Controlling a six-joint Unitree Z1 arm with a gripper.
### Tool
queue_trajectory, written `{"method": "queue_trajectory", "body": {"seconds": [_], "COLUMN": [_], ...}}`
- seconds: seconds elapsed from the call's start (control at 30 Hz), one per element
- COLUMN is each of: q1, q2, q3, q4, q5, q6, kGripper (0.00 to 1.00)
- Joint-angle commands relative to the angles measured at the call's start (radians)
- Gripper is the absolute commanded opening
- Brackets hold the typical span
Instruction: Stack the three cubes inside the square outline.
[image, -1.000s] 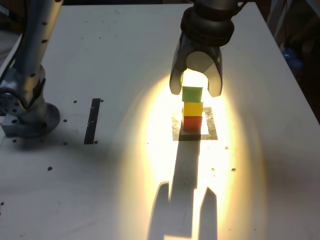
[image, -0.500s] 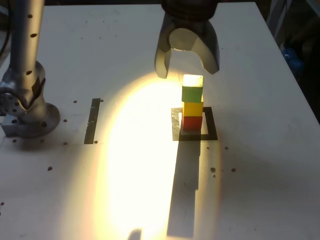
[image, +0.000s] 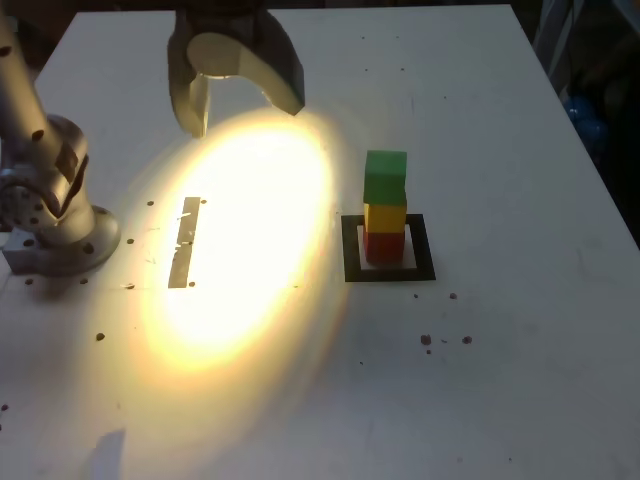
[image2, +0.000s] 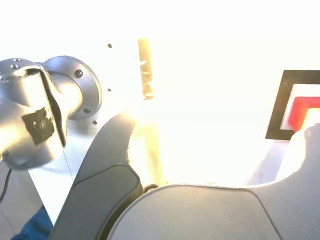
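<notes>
Matt white table (image: 520, 350), smooth plain cubes (image: 384, 205), grey semi-gloss tool (image: 240, 95), metallic arm base (image: 50, 215).

Green cube (image: 385, 178), yellow cube (image: 385, 216), red cube (image: 384, 245), black square outline (image: 389, 272).

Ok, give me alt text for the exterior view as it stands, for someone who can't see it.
A green cube sits on a yellow cube on a red cube, stacked upright inside the square outline on a white table. The open, empty gripper hangs toward the exterior view's upper left, its lamp glaring over a black strip near the arm's base.
</notes>
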Motion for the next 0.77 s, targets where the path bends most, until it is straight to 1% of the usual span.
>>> {"method": "queue_trajectory", "body": {"seconds": [0.0,0.17,0.4,0.73], "q1": [0.001,-0.003,-0.038,-0.052], "q2": [-0.006,-0.049,-0.058,-0.076], "q3": [0.153,0.297,0.431,0.484], "q4": [-0.047,-0.145,-0.253,-0.289], "q5": [-0.01,-0.024,-0.033,-0.064], "q6": [0.007,0.017,0.004,0.017], "kGripper": [0.92,0.93,0.93,0.95]}}
